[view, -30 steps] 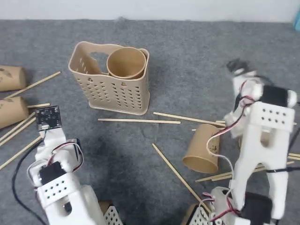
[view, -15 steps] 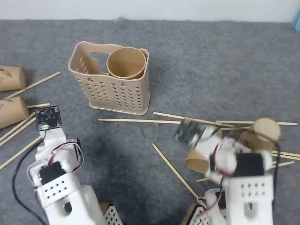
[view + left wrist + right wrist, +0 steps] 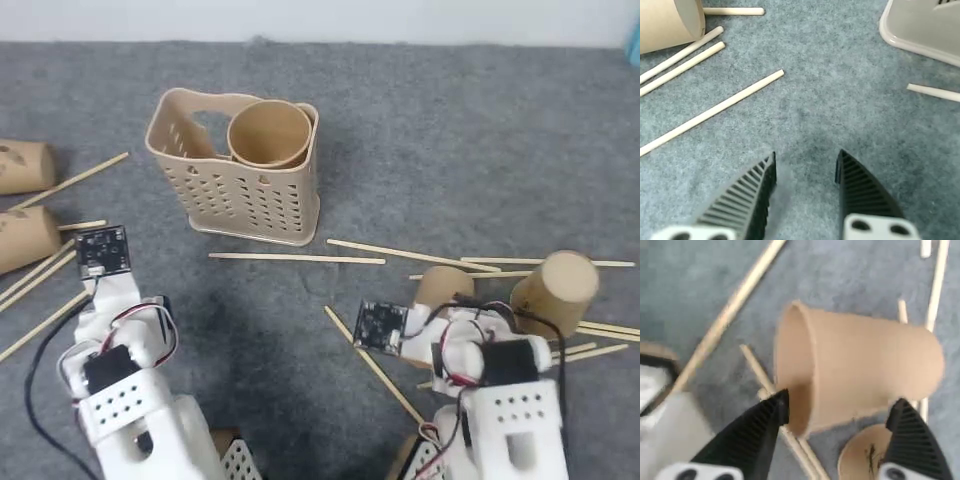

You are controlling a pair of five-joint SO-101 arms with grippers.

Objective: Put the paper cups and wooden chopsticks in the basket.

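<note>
The right arm [image 3: 500, 400] has swung down from its raised pose at the right side and now sits low near the front, while the left arm [image 3: 120, 375] has kept its place. Both stand on the grey carpeted table top [image 3: 450, 130]. The tan perforated plastic basket [image 3: 240, 195] stands upright at the far left-centre, and one brown paper cup [image 3: 270, 133] stands upright inside its right end. The right gripper [image 3: 840, 402] has its fingers spread wide on either side of a lying paper cup [image 3: 860, 370], not closed on it; whether they touch it cannot be told. Just beside that cup, towards the right edge, is a second paper cup [image 3: 555, 288]. Two more paper cups [image 3: 22, 165] lie on their sides at the left edge. The left gripper [image 3: 805, 159] hangs over bare carpet with its fingers apart and nothing between them, a pale wooden chopstick [image 3: 715, 112] lying near. A long chopstick [image 3: 297, 258] lies just in front of the basket, and other chopsticks [image 3: 375, 365] are scattered around both arms.
</note>
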